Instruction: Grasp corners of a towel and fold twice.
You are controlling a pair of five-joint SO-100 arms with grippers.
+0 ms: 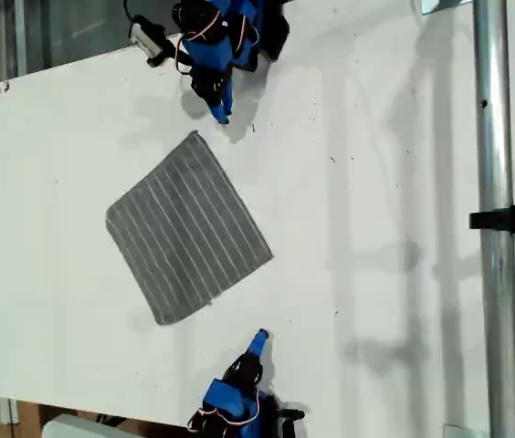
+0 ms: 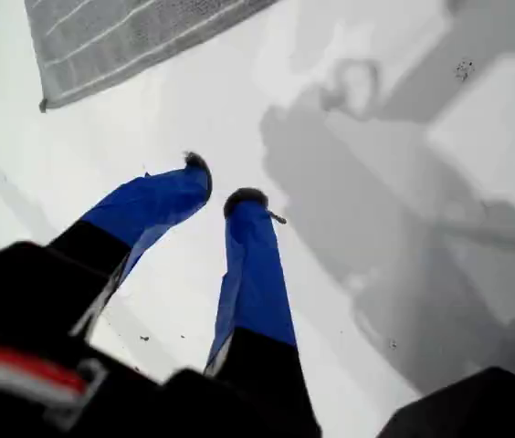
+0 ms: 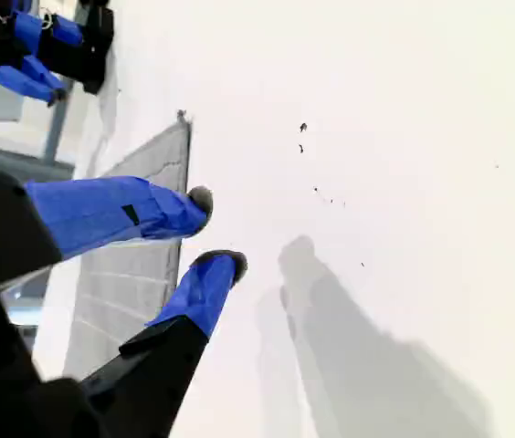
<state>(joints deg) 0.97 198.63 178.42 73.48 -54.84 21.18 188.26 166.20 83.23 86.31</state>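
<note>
Exterior view, towel (image 1: 187, 228) flat, pincers empty

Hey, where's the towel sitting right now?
The towel lies flat and unfolded on the white table, left of centre in the exterior view, turned diamond-wise between the two blue arms, with neither touching it.

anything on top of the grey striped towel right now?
Nothing lies on the grey square cloth towel with thin white stripes; it is spread flat and unfolded on the white table. Both blue grippers sit off its edges. Whatever might be beneath the cloth is covered.
</note>
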